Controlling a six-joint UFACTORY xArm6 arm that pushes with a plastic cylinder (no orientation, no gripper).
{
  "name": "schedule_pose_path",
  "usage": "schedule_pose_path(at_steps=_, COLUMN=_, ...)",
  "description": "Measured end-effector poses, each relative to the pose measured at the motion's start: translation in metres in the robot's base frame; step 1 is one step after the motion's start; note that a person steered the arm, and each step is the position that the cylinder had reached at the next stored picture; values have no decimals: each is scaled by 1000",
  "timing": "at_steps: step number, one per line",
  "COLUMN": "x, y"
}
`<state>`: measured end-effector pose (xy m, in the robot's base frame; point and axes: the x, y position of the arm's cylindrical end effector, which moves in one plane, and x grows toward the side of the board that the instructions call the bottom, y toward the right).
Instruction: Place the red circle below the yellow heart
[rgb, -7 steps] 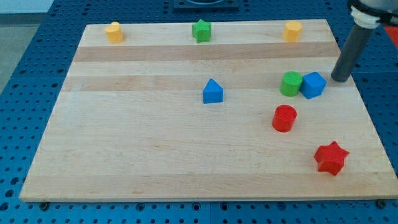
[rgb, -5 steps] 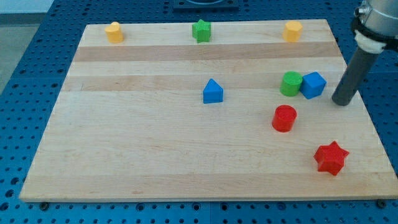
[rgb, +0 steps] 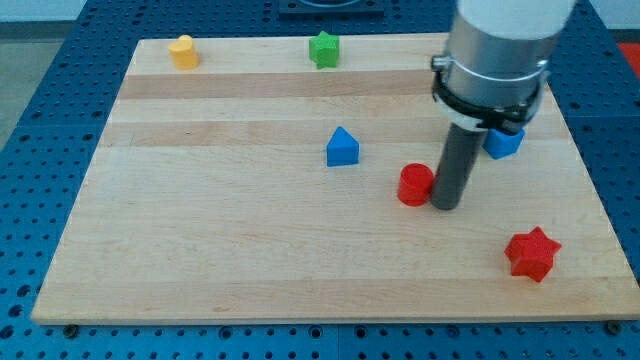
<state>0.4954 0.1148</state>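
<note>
The red circle (rgb: 415, 185) lies on the wooden board (rgb: 250, 260), right of centre. My tip (rgb: 446, 207) rests against the red circle's right side. A yellow block (rgb: 182, 51), which looks heart-shaped, sits at the board's top left corner, far up and to the left of the red circle. The arm's body hides the top right part of the board.
A blue house-shaped block (rgb: 342, 147) sits up and to the left of the red circle. A green star (rgb: 323, 48) is at the top middle. A blue block (rgb: 503, 143) peeks out right of the arm. A red star (rgb: 532, 254) lies at the lower right.
My tip swung from the board's right edge down and left to the red circle and pushed it a little to the left. The arm now hides the green circle and the top right yellow block.
</note>
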Motion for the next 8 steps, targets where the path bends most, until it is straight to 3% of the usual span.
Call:
schedule_pose_path(at_steps=4, x=-12, y=-90)
schedule_pose_path(at_steps=7, x=-24, y=-22)
schedule_pose_path(at_steps=8, x=-41, y=-24)
